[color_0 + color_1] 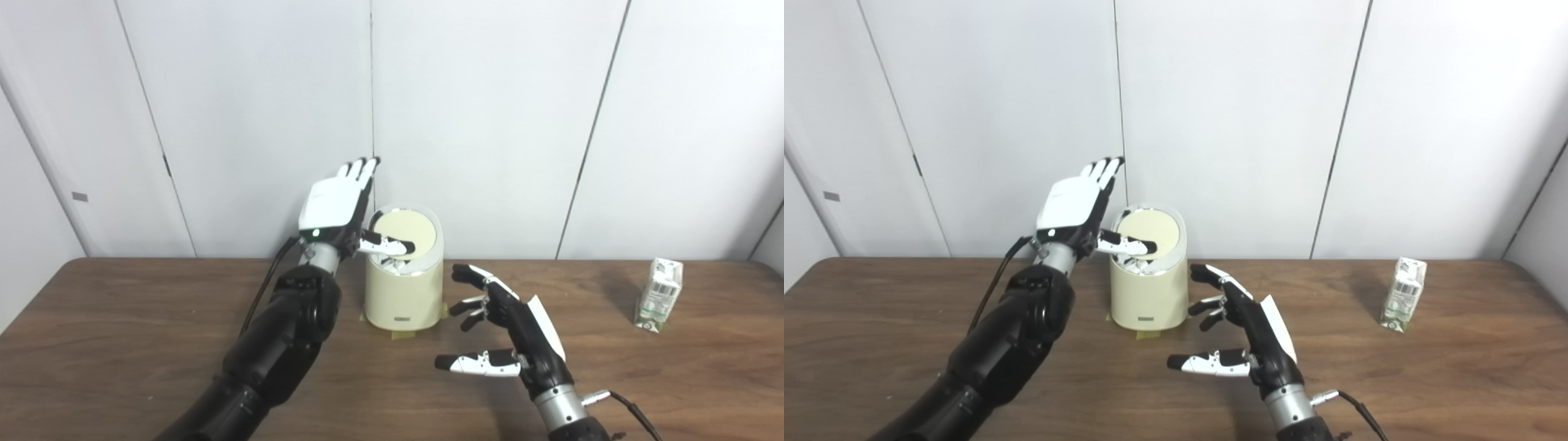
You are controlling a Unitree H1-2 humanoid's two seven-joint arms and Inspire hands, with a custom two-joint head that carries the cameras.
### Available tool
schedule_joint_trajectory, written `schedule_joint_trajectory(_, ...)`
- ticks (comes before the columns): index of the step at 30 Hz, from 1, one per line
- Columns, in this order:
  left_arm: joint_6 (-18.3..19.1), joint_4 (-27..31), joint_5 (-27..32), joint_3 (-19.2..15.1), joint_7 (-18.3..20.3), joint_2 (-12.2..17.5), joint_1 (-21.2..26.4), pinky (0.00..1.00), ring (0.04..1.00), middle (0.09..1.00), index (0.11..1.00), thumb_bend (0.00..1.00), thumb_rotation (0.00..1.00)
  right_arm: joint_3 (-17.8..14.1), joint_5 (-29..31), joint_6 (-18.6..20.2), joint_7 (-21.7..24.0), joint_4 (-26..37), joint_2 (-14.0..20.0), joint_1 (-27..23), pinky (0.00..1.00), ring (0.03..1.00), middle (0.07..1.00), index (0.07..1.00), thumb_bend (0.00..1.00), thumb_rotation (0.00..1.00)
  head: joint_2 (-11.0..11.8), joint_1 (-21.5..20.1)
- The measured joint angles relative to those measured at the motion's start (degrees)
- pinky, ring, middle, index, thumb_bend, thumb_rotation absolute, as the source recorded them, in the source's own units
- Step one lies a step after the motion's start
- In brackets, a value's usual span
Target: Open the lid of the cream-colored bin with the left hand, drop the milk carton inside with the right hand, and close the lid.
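Observation:
The cream-colored bin (404,294) stands at the back middle of the table. Its round lid (409,231) is shut, and the shiny rim at its front edge reflects my white hand. My left hand (334,205) is raised just left of the bin, open with fingers pointing up, and its thumb (386,245) lies across the lid's front edge. My right hand (508,318) hovers open and holds nothing, in front of the bin and to its right. The milk carton (660,294) stands upright far to the right, well apart from both hands.
The brown wooden table (122,318) runs the full width of the view, with white wall panels (490,122) close behind the bin. A strip of tape (401,334) shows under the bin's base. A cable (631,410) trails from my right wrist.

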State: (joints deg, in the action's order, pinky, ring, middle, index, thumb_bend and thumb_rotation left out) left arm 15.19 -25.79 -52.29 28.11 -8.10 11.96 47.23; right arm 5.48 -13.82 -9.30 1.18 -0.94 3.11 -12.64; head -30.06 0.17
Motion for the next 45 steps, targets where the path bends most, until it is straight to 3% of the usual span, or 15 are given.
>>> schedule_joint_trajectory(6, 0.0, 0.1, -1.6, 0.9, 1.2, 0.8, 0.0, 0.85, 0.98, 1.0, 1.0, 1.0, 0.21, 0.2, -0.1, 0.0, 0.0, 0.0, 0.0, 0.0, 0.46, 0.601, 0.815, 0.8, 0.7, 0.11, -0.2, 0.0)
schedule_joint_trajectory(8, 0.1, 0.4, -1.3, 0.1, 1.4, 0.6, -0.1, 0.85, 0.979, 1.0, 1.0, 0.99, 0.29, 0.2, -0.1, 0.0, 0.0, 0.0, 0.0, 0.0, 0.46, 0.599, 0.815, 0.8, 0.69, 0.11, -0.2, 0.1)
schedule_joint_trajectory(10, 0.1, 1.8, 1.7, -3.0, 1.9, -0.4, -1.2, 0.88, 0.987, 1.0, 1.0, 0.95, 0.35, 0.2, 0.0, 0.0, 0.0, 0.0, 0.0, 0.0, 0.46, 0.599, 0.816, 0.8, 0.69, 0.12, -0.1, 0.2)
schedule_joint_trajectory(12, -0.1, 3.5, 7.7, -8.2, 2.7, -2.6, -2.7, 0.85, 0.994, 1.0, 1.0, 0.92, 0.46, 0.1, 0.0, 0.0, 0.0, 0.0, 0.0, 0.0, 0.46, 0.598, 0.813, 0.801, 0.68, 0.11, 0.0, 0.3)
schedule_joint_trajectory(14, 0.0, 5.2, 13.9, -12.9, 4.1, -4.8, -4.5, 0.77, 0.97, 1.0, 1.0, 0.94, 0.52, 0.2, 0.0, 0.0, 0.0, -0.1, 0.1, 0.0, 0.46, 0.598, 0.814, 0.807, 0.68, 0.13, 0.1, 0.4)
schedule_joint_trajectory(16, 0.1, 6.6, 17.3, -15.5, 4.6, -6.1, -5.8, 0.72, 0.948, 1.0, 1.0, 0.95, 0.53, 0.2, -0.1, -0.1, 0.0, -0.2, 0.3, 0.0, 0.46, 0.6, 0.814, 0.809, 0.67, 0.12, 0.2, 0.5)
schedule_joint_trajectory(23, -0.1, 14.2, 23.5, -19.4, 6.4, -5.8, -7.0, 0.76, 0.965, 1.0, 1.0, 0.97, 0.48, 0.2, -0.1, -0.1, 0.0, -0.6, 0.4, 0.0, 0.47, 0.602, 0.814, 0.809, 0.67, 0.11, 0.1, 0.9)
schedule_joint_trajectory(26, -0.3, 16.2, 26.0, -21.1, 6.8, -5.6, -8.4, 0.83, 0.985, 1.0, 1.0, 0.96, 0.46, 0.2, -0.1, -0.1, 0.1, -0.6, 0.4, 0.0, 0.47, 0.606, 0.817, 0.81, 0.68, 0.12, -0.1, 1.0)
schedule_joint_trajectory(33, -0.9, 23.2, 37.7, -26.1, 12.5, -2.6, -17.3, 0.68, 0.801, 0.862, 0.902, 0.83, 0.32, -0.3, 0.8, -0.1, 0.1, -1.0, 1.0, 0.0, 0.46, 0.613, 0.813, 0.813, 0.68, 0.13, -0.3, 1.0)
schedule_joint_trajectory(42, -9.5, 27.4, 43.4, -28.1, 13.1, -1.5, -29.1, 0.57, 0.635, 0.699, 0.786, 0.78, 0.12, -1.0, 1.8, -0.2, 0.0, -1.0, 1.3, 0.0, 0.47, 0.638, 0.812, 0.813, 0.69, 0.11, -0.4, 1.6)
schedule_joint_trajectory(45, -12.7, 27.7, 45.1, -29.0, 13.1, -1.6, -32.4, 0.57, 0.633, 0.696, 0.784, 0.77, 0.12, -1.5, 2.0, -0.2, -0.1, -0.9, 1.5, 0.0, 0.48, 0.644, 0.807, 0.806, 0.7, 0.1, -0.3, 1.6)
